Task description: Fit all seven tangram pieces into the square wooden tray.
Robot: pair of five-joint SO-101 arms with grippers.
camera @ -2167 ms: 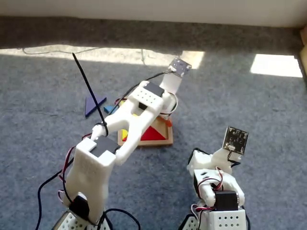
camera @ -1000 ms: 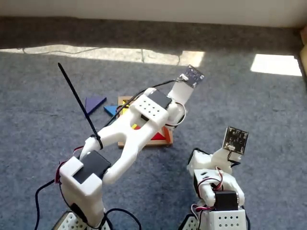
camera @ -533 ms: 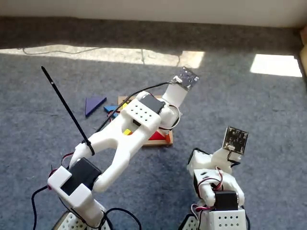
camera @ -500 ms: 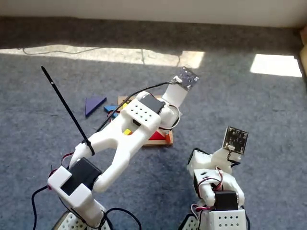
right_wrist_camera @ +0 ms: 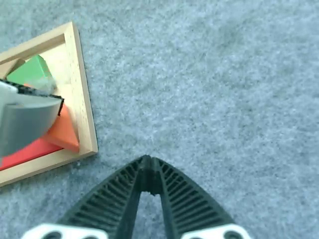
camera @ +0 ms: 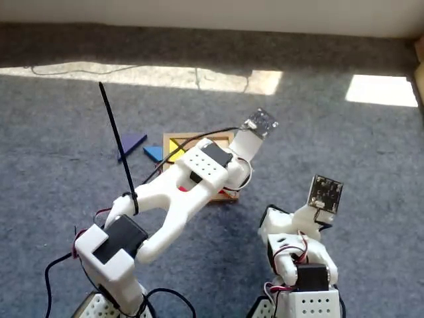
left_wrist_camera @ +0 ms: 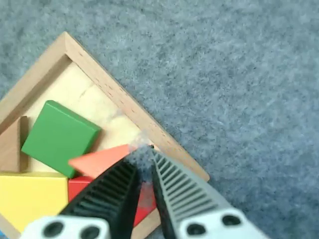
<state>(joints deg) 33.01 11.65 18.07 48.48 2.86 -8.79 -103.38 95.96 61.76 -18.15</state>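
The square wooden tray (left_wrist_camera: 124, 99) holds a green square (left_wrist_camera: 60, 137), an orange triangle (left_wrist_camera: 102, 158), a red piece (left_wrist_camera: 79, 183) and a yellow piece (left_wrist_camera: 30, 196). My left gripper (left_wrist_camera: 143, 151) is shut, its tips at the orange triangle's corner beside the tray rim. In the high view the left arm (camera: 199, 172) covers most of the tray (camera: 199, 136). A purple triangle (camera: 130, 144) and a blue piece (camera: 154, 154) lie on the carpet left of the tray. My right gripper (right_wrist_camera: 146, 160) is shut over bare carpet, apart from the tray (right_wrist_camera: 82, 99).
Grey carpet surrounds the tray, with open floor to its right and front. The right arm (camera: 295, 248) sits folded at the front right. A black cable tie (camera: 116, 136) sticks up from the left arm. Sunlit patches (camera: 381, 89) lie at the back.
The left arm has swung about over the tray, and its wrist now sits a little further right and lower. More of the yellow piece has come into sight. The right arm has not moved.
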